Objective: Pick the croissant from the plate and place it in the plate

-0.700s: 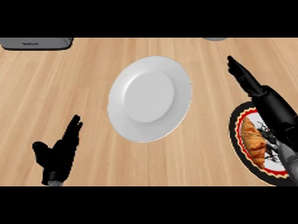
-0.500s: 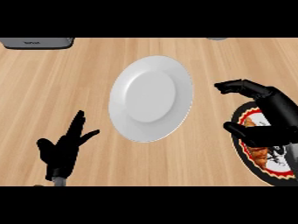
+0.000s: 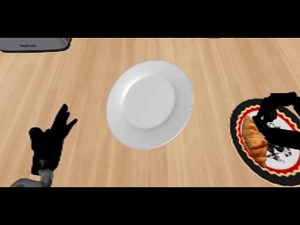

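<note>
The golden-brown croissant [image 3: 254, 140] lies on the left part of a patterned plate [image 3: 288, 175] with a black rim and a red and white border, at the right edge of the head view. My right hand [image 3: 287, 110] hangs over that plate with its fingers curled down onto the croissant's far end. Its thumb sits beside the pastry and its forearm hides the plate's right side. A plain white plate [image 3: 151, 103] rests at the centre of the counter. My left hand [image 3: 48, 141] stays open at the lower left, fingers up.
A grey appliance [image 3: 32, 44] stands at the counter's far left corner. Bare wooden counter [image 3: 81, 83] stretches between the white plate and my left hand, and a narrow strip separates the two plates.
My right hand went from straight fingers to curled ones and came down and back onto the croissant's far end. The left hand shifted slightly; both plates stayed put.
</note>
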`<control>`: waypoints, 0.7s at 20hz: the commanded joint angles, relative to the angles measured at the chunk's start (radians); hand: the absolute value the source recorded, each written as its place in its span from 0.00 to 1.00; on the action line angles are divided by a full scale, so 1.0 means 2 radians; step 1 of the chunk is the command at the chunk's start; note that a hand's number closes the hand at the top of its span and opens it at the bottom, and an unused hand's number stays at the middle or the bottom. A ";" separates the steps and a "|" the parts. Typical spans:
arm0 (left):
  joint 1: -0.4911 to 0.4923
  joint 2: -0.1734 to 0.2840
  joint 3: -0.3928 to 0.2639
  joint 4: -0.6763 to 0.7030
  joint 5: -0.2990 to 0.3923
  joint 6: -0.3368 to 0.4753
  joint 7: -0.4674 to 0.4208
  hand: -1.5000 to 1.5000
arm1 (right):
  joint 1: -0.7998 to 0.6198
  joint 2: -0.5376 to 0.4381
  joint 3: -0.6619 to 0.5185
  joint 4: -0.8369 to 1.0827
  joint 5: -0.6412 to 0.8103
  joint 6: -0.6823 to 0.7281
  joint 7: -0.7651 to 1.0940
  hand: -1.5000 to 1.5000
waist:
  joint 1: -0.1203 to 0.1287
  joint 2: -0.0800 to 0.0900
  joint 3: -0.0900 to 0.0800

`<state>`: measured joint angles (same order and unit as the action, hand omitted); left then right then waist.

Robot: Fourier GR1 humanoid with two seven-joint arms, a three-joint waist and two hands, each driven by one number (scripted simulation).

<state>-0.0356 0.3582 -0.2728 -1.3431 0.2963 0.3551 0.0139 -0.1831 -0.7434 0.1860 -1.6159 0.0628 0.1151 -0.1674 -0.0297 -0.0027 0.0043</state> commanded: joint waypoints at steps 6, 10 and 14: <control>-0.011 -0.005 -0.020 -0.011 -0.027 0.022 0.037 0.50 | 0.103 -0.003 -0.025 0.144 -0.070 0.141 -0.275 0.00 | 0.012 0.004 0.000; -0.027 -0.005 -0.020 -0.029 -0.033 0.026 0.060 0.50 | 0.048 -0.038 -0.001 0.153 0.044 0.094 -0.252 0.00 | 0.019 0.002 -0.002; -0.017 0.001 -0.027 -0.041 -0.041 0.021 0.069 0.50 | 0.026 -0.069 0.006 0.129 0.118 0.051 -0.226 0.00 | 0.019 0.001 -0.002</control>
<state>-0.0712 0.3646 -0.3055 -1.4075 0.2407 0.3893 0.1286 -0.0975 -0.8329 0.1746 -1.3419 0.1717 0.2625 -0.6351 0.0063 0.0013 0.0018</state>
